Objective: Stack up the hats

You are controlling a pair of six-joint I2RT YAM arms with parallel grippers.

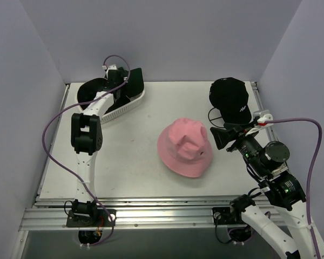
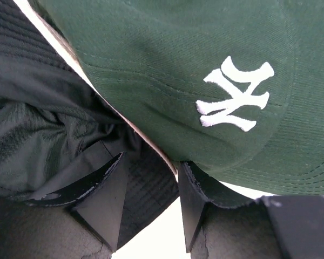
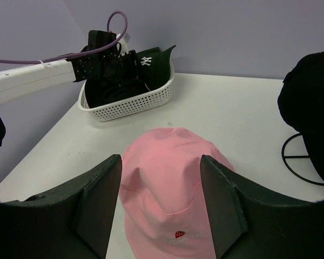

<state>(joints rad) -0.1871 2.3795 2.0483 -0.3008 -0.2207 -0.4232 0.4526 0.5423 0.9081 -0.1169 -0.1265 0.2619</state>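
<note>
Pink hat (image 1: 184, 147) sits centred on the counter (image 1: 129, 156), right tool (image 3: 161, 159) beside it, fingers apart, empty. Black cap (image 1: 230, 97) perches far right. Green cap (image 2: 205, 81) lies in the far-left basket (image 1: 130, 105), mostly hidden by the left tool (image 2: 151, 162), fingers apart; dark fabric (image 2: 38, 108) beside it is unidentifiable.

We are looking at two arms of white links and black joints, the left arm (image 1: 86, 135) and the right arm (image 1: 283, 191), each trailing a purple cable (image 1: 45, 136); the right gripper (image 3: 161, 162) is showing black wedge-shaped fingers (image 3: 100, 205).
</note>
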